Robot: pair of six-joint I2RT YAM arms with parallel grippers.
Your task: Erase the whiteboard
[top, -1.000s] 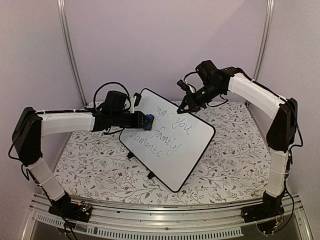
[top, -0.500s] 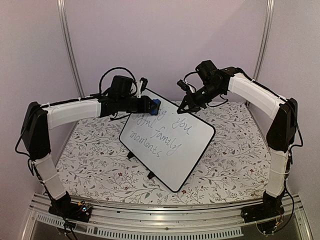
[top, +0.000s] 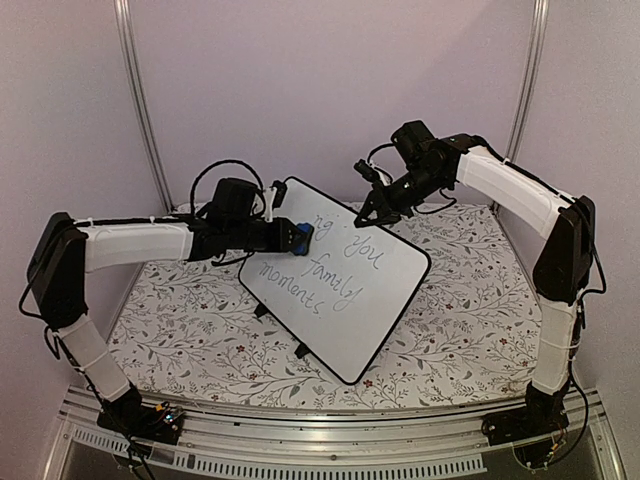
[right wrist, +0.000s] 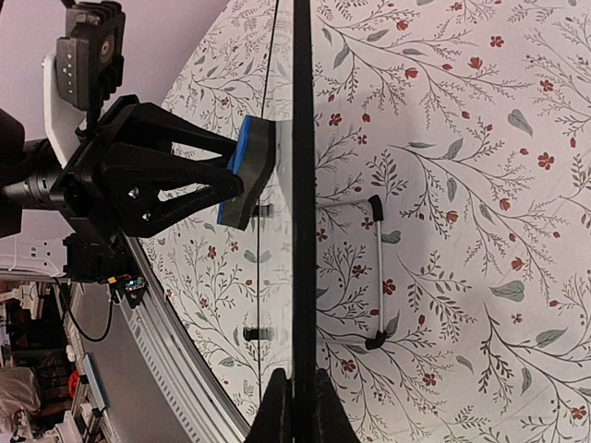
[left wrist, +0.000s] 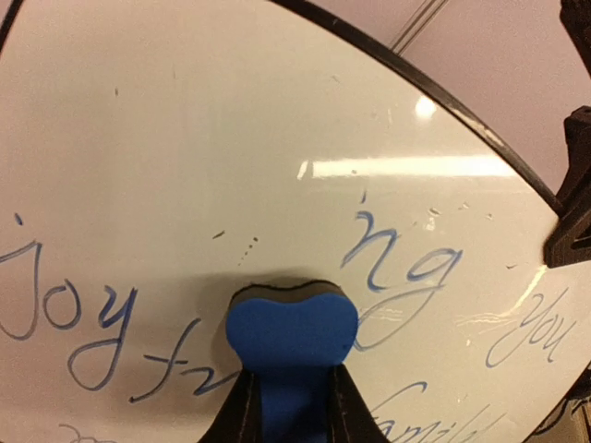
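**On a flowered table (top: 190,335), a blue eraser (top: 299,238) meets the whiteboard (top: 345,300)**

At the middle of the table, between the two robot arms, the whiteboard stands propped on its small black feet (top: 301,351). It is set at a diagonal across the floral cloth. The left pincer (top: 297,238) is clenched on the blue eraser, a foam block with a dark felt side. It presses that side flat against the upper left part of the board's face.

From that arm's own camera, the eraser sits at the bottom centre of the view, touching the white surface. The grey-blue handwriting (left wrist: 397,268) lies around it: "joy" to the left, "ng" just up and to the right, "you" at the far right edge. The stretch of board above the eraser is bare but for a few faint specks and the glare of a ceiling light. From overhead, "ng", "you", "family" and "moments" can be read running down the board.

The right pincer (top: 366,213) is clamped on the thin black frame at the board's far upper edge. Its wrist camera looks along the board edge-on, so the frame reads as one dark line, with the fingers closed on either side of it at the bottom of the view. In that view the eraser and the left pincer lie on one side of the line. On the other side, behind the board, a thin wire stand (right wrist: 379,268) shows over the flowered cloth.
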